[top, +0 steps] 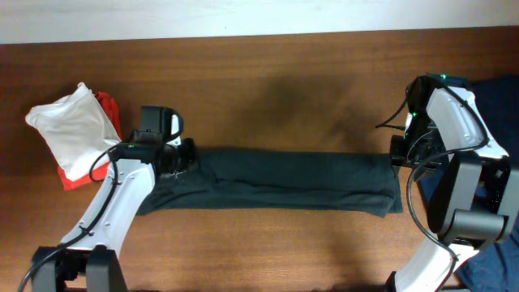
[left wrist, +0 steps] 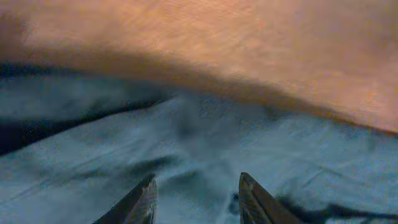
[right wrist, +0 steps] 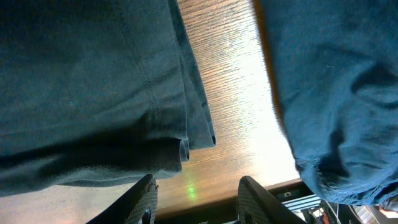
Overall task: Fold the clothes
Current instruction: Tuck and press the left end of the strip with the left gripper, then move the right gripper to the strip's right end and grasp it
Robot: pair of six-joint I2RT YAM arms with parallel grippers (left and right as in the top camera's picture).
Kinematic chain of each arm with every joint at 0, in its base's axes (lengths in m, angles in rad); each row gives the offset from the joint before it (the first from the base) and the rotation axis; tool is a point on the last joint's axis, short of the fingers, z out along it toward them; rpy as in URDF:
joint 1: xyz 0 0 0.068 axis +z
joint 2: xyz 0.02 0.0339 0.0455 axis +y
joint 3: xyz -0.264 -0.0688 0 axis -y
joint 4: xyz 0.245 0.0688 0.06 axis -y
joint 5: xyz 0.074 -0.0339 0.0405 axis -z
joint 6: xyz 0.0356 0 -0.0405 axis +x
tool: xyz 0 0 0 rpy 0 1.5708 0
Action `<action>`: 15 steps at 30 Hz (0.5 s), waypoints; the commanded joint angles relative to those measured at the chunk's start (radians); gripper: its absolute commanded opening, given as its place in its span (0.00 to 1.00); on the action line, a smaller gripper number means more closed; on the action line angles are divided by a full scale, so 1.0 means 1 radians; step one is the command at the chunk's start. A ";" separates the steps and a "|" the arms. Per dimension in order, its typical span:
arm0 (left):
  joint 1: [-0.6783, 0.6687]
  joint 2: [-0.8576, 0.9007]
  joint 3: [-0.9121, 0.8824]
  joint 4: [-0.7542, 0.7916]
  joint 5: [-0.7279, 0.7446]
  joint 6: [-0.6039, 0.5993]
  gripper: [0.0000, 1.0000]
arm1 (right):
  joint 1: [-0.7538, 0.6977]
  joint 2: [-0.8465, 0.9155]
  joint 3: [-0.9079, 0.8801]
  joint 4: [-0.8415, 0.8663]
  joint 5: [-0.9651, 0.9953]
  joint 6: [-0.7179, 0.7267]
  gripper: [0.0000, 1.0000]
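Note:
A dark green garment (top: 276, 180) lies folded into a long strip across the middle of the wooden table (top: 284, 73). My left gripper (top: 180, 158) is open over the strip's left end; in the left wrist view its fingers (left wrist: 198, 198) hover just above the wrinkled cloth (left wrist: 186, 137). My right gripper (top: 397, 152) is open and empty at the strip's right end. In the right wrist view its fingers (right wrist: 196, 199) hang over bare table beside the garment's edge (right wrist: 93, 93).
A white cloth (top: 71, 126) on a red cloth (top: 105, 109) sits at the table's left. Blue fabric (top: 499, 89) lies off the right edge and also shows in the right wrist view (right wrist: 336, 93). The table's front edge (right wrist: 249, 202) is well away from my right fingers.

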 commanded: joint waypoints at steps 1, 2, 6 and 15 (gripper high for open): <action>0.078 0.002 0.014 -0.079 -0.035 0.022 0.42 | 0.001 -0.004 -0.005 0.006 0.002 0.001 0.46; 0.092 0.002 0.014 -0.102 -0.061 0.022 0.41 | 0.001 -0.004 -0.005 0.008 0.002 0.001 0.46; 0.175 0.008 0.003 -0.138 -0.145 0.022 0.46 | 0.001 -0.004 -0.005 0.010 0.001 0.001 0.46; 0.337 0.198 -0.076 -0.101 -0.205 0.014 0.47 | 0.001 -0.004 -0.005 -0.001 0.002 0.001 0.46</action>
